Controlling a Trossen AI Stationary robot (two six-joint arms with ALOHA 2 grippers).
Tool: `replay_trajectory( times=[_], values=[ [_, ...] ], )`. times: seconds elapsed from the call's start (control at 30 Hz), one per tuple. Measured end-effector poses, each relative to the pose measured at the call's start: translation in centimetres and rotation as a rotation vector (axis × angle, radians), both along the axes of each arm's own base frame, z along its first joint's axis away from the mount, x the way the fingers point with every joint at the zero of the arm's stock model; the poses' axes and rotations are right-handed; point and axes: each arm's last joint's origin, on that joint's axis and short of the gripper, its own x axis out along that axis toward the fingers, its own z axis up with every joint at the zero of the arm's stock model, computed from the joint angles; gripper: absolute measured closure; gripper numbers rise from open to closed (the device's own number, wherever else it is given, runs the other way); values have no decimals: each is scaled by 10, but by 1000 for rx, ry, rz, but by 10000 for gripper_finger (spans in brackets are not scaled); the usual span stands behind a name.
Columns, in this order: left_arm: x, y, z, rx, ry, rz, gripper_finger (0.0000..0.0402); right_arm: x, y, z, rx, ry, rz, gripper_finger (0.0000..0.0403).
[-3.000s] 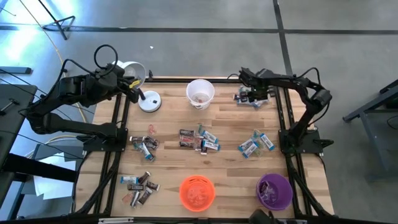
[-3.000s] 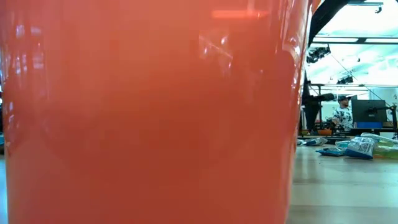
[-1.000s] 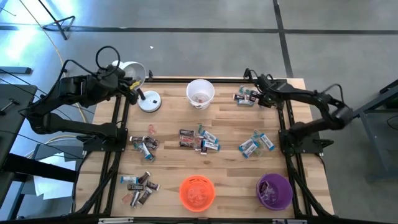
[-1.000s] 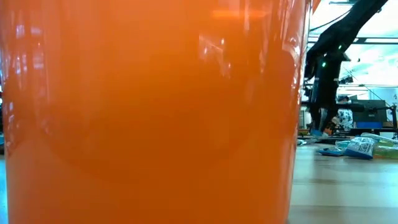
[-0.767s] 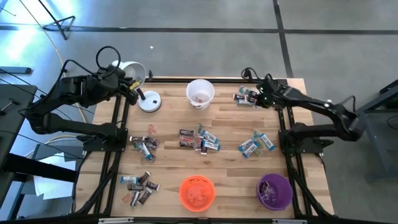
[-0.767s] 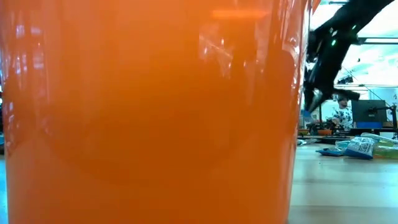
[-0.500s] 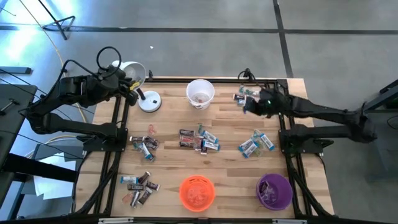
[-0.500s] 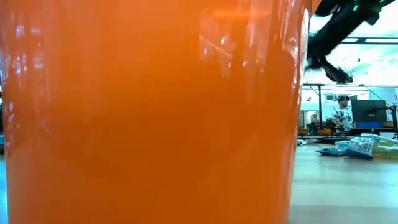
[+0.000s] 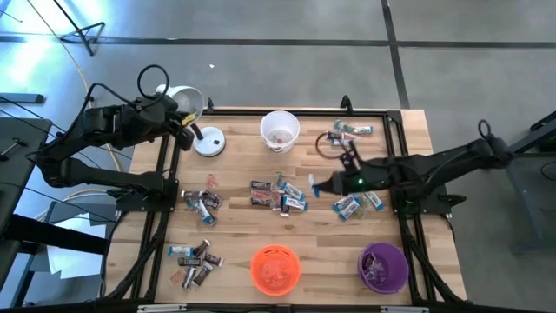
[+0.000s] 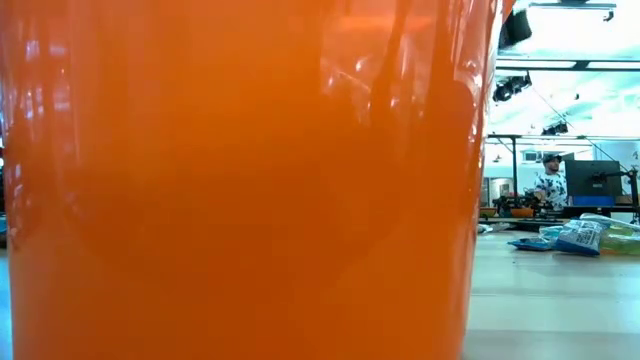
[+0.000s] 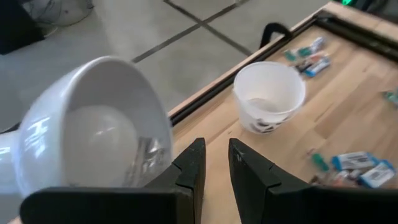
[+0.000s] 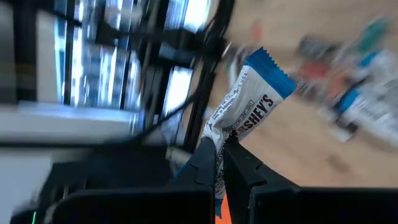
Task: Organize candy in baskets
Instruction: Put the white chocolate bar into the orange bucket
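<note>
The right gripper point(image 9: 317, 186) hangs over the middle of the wooden table point(image 9: 234, 222), its arm stretched in from the right edge. Its fingers are pinched tight around the middle of a blue-and-silver Hershey's bar point(image 12: 244, 117), which sticks out past the fingertips. Just to the gripper's left lies a mixed heap of candy point(image 9: 280, 195); just to its right, under the arm, lies a cluster of blue-silver pieces point(image 9: 358, 202). Beyond the gripper, toward the far edge, a few more pieces point(image 9: 347, 132) lie near the table's corner, and the white basket point(image 9: 280, 130) stands farther left along that edge. On the near side, the orange basket point(image 9: 275, 268) sits left of the gripper and the purple basket point(image 9: 383, 267) to its right, both well apart from it.

The left gripper point(image 11: 214, 163) waits at the far left corner, beside the white desk lamp point(image 9: 185, 103). Its fingers stand slightly parted with nothing between them.
</note>
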Motion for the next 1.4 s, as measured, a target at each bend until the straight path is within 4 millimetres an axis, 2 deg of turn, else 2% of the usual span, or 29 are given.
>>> replay_trajectory(
  times=[0.13, 0.3, 0.5, 0.67, 0.8, 0.97, 1.2, 1.4],
  values=[
    [2, 0, 3, 6, -36, -2, 346, 15, 21, 28, -50, -11, 162, 402],
    [4, -1, 2, -44, -64, -36, 346, 24, 43, 63, -128, 107, 285, 402],
    [5, -2, 2, -113, -101, -60, 346, 38, 73, 84, -194, 257, 381, 402],
    [5, -3, 1, -134, -108, -76, 346, 62, 102, 75, -261, 326, 474, 402],
    [5, -3, 1, -135, -109, -75, 346, 79, 115, 58, -274, 387, 526, 402],
    [5, -3, 1, -137, -108, -80, 346, 96, 117, 39, -276, 431, 546, 402],
    [5, -4, 1, -115, -73, -132, 346, 121, 117, 31, -235, 347, 528, 402],
    [4, -6, 2, -133, -67, -213, 346, 130, 119, 16, -157, 410, 509, 402]
  ],
)
